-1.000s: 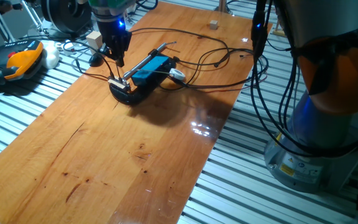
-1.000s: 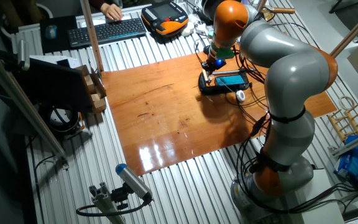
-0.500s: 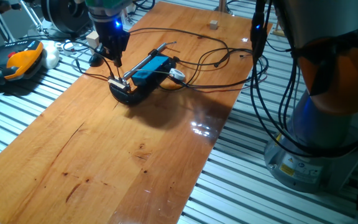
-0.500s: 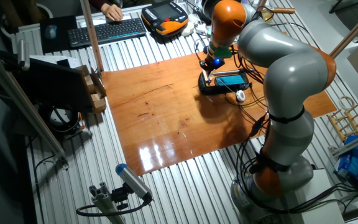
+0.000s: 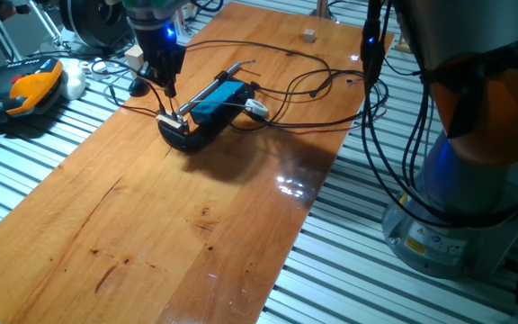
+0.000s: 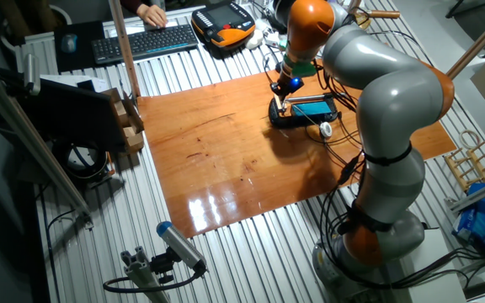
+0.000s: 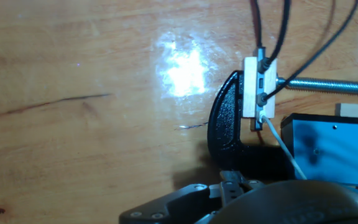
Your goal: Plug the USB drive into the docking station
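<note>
The docking station (image 5: 220, 97) (image 6: 314, 108) (image 7: 334, 146) is a slim grey strip between pale wood pieces, held in a black clamp (image 5: 185, 137) (image 7: 225, 124) on the wooden table. It has thin cables plugged into it and sits at the clamp's end, beside a threaded rod (image 7: 328, 86). My gripper (image 5: 168, 88) (image 6: 285, 91) hangs just above that end of the clamp, its blue light on. The fingers look close together and I see nothing between them. I cannot pick out the USB drive in any view.
Black cables (image 5: 313, 90) loop over the far half of the table. A small white piece (image 5: 257, 108) lies beside a blue box. An orange-and-black pendant (image 5: 30, 88) (image 6: 223, 23) and a keyboard (image 6: 137, 42) lie off the table. A wooden cube (image 5: 309, 35) sits at the far edge.
My gripper has stayed in place over the clamp's end. The dock and cables have not moved.
</note>
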Controlling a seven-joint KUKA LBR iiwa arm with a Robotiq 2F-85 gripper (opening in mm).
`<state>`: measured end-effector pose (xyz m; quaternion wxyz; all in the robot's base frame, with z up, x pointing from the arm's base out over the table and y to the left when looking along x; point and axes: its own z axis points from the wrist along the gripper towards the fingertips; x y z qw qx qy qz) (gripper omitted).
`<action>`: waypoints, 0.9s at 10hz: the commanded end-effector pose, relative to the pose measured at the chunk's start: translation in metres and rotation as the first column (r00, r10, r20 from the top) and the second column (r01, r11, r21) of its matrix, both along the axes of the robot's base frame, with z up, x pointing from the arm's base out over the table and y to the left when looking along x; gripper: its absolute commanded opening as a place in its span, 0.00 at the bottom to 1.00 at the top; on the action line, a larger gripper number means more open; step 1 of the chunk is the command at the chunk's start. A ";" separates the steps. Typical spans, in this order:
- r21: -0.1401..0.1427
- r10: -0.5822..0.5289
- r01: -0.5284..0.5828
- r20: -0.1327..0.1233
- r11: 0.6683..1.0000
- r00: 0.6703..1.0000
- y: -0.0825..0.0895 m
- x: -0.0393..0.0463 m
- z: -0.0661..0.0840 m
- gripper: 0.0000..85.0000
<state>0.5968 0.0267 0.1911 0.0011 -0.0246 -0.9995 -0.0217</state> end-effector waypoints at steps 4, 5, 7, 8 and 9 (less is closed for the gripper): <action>-0.007 -0.007 0.008 0.014 1.000 1.000 0.000 -0.0016 0.001 0.00; -0.007 -0.010 0.011 0.013 1.000 1.000 0.000 -0.0015 0.001 0.00; -0.006 -0.015 0.016 0.024 1.000 1.000 0.001 -0.0015 0.002 0.00; -0.009 -0.016 0.016 0.029 1.000 0.999 0.001 -0.0016 0.002 0.00; -0.008 -0.016 0.016 0.030 1.000 0.999 0.001 -0.0018 0.002 0.00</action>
